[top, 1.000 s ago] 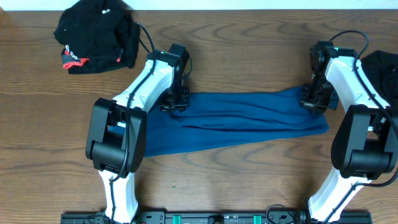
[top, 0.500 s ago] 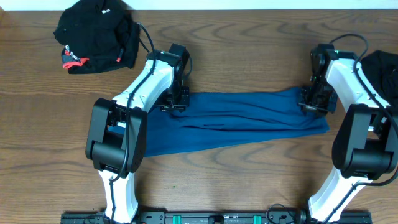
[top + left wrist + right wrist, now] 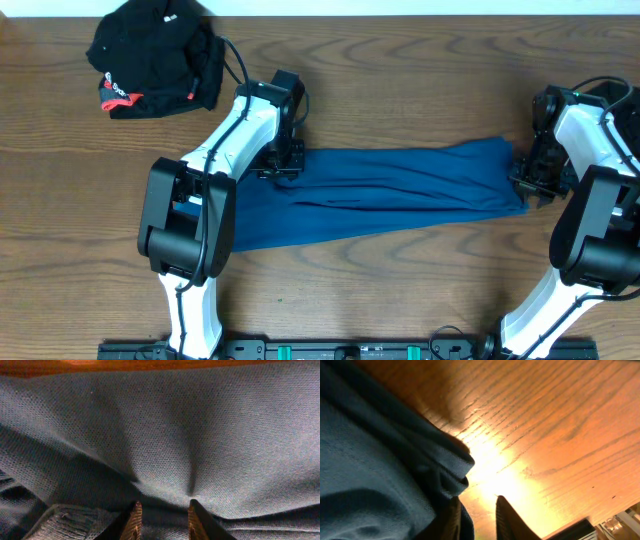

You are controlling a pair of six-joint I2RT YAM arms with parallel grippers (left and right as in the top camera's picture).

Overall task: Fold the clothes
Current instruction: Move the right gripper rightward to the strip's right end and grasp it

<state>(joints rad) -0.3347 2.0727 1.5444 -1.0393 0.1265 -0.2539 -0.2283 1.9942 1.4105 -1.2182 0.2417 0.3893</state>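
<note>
Overhead: finds right gripper (image 3: 528,184) farther right than before, teal shirt (image 3: 400,190) stretched left-to-right on the table (image 3: 400,80), left gripper (image 3: 280,168) over its far part, left of the middle. Left wrist: part open over puckered cloth. Right wrist: cannot tell grip. Seemingly spreading flat; next needs even tension, then folding.
</note>
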